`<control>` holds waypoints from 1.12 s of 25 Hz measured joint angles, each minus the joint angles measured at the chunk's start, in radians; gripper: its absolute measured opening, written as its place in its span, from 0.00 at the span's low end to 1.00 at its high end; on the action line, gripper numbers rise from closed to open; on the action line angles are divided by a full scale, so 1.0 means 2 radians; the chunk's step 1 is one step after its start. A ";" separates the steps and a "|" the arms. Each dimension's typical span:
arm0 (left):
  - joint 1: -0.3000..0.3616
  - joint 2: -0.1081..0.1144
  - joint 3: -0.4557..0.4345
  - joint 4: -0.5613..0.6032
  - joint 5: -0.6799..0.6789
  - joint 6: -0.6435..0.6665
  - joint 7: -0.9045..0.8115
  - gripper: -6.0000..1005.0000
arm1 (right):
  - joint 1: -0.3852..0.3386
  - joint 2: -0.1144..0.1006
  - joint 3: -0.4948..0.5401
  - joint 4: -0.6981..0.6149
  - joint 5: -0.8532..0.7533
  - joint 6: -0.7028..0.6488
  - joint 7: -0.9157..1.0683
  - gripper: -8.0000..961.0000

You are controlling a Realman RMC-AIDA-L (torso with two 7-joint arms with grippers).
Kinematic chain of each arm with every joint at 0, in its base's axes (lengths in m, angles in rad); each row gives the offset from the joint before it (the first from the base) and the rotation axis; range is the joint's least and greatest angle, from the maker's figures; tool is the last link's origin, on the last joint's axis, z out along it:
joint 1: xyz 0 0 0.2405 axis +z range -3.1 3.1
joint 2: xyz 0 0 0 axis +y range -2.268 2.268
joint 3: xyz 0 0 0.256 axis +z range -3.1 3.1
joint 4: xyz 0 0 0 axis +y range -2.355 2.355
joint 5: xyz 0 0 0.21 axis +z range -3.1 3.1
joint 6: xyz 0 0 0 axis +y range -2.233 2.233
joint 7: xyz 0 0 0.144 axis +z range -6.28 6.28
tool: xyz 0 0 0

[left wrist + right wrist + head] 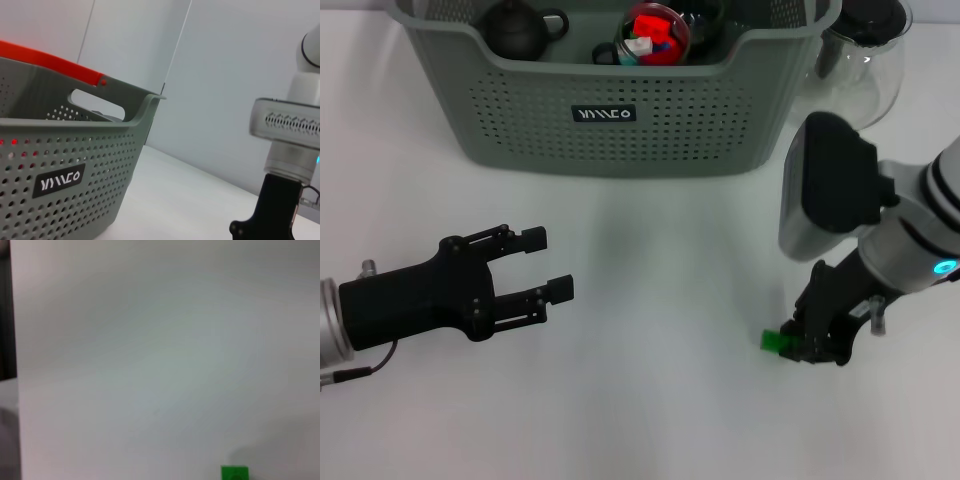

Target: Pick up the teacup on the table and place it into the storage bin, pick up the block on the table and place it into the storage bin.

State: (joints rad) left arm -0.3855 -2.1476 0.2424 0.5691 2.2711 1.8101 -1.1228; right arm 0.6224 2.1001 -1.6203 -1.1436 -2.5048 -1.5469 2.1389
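The grey-green storage bin [620, 110] stands at the back of the white table and also shows in the left wrist view [100, 150]. Inside it lie a dark round vessel with a handle [517, 28] and a clear cup holding red and white pieces [655, 33]. No teacup shows on the table. A small green block [776, 341] lies on the table at the front right. My right gripper [808, 345] is down at the table right against the block. The block shows at the edge of the right wrist view [234, 473]. My left gripper [548, 265] is open and empty, above the table at the front left.
A clear glass pot with a black lid [865, 50] stands right of the bin. The right arm's grey wrist housing [825, 185] hangs above the table and also shows in the left wrist view [287, 130]. Bare white table [650, 300] lies between the grippers.
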 joint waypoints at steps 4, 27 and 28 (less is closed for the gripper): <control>0.000 0.000 0.000 0.000 0.000 0.000 0.000 0.76 | -0.016 -0.001 0.045 -0.049 0.017 -0.019 -0.004 0.22; -0.005 -0.001 0.000 -0.002 0.000 -0.013 -0.003 0.76 | 0.185 -0.002 0.135 0.077 0.088 0.323 0.184 0.22; -0.005 -0.001 0.000 -0.002 0.000 -0.013 -0.003 0.76 | 0.208 -0.003 0.138 0.111 0.063 0.334 0.207 0.22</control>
State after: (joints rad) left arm -0.3964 -2.1491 0.2421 0.5645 2.2704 1.7837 -1.1294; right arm 1.0383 2.0934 -1.3447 -0.9208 -2.3789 -0.8780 2.5536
